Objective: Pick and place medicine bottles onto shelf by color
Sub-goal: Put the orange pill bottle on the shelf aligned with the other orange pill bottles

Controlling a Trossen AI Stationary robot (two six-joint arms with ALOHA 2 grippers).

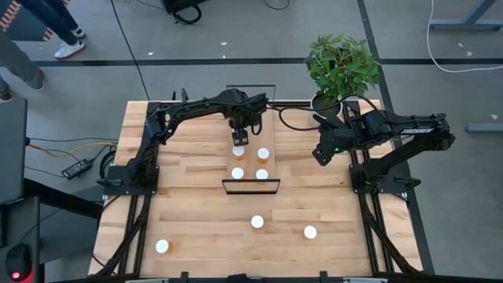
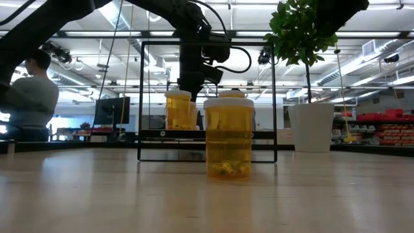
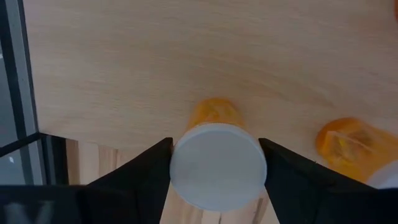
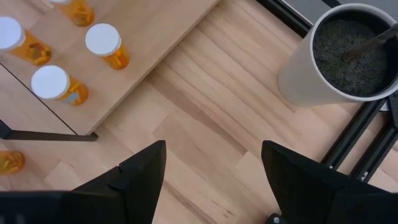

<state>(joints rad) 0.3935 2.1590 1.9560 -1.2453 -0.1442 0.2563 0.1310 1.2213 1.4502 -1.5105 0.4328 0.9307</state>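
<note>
left gripper (image 1: 239,140): over the far part of the shelf (image 1: 250,130), fingers down; jaws part open just above an orange bottle's white cap (image 3: 217,165). Bottle stands upright on the shelf board.
bottle under left gripper: orange body, white cap, on the shelf's left half as seen from above, farthest of the left pair.
right gripper (image 1: 323,151): hangs above bare tabletop (image 1: 314,196) to the right of the shelf, near the plant pot (image 4: 339,53); jaws wide, nothing between them.
shelf: pale board with thin black frame at both ends, lying mid-table, long axis running away from the near edge.
bottles on shelf: four in total, two rows of two. One under the left gripper plus bottle (image 1: 263,154) beside it, then bottle (image 1: 237,173) and bottle (image 1: 262,174) nearer the front frame. All upright, caps white, orange bodies in the right wrist view.
bottles off shelf: three on the tabletop nearer the front edge, well apart: one (image 1: 257,222) middle, one (image 1: 310,232) right, one (image 1: 162,246) far left. All upright.
low view: one amber bottle (image 2: 228,139) stands close to the camera, pills visible in its bottom; shelf frame behind it.
plant: green leaves (image 1: 342,63) in a white pot at the table's far right corner.
background: a person's shoes (image 1: 69,47) on the floor beyond the table; a seated person (image 2: 29,97) in the low view.
</note>
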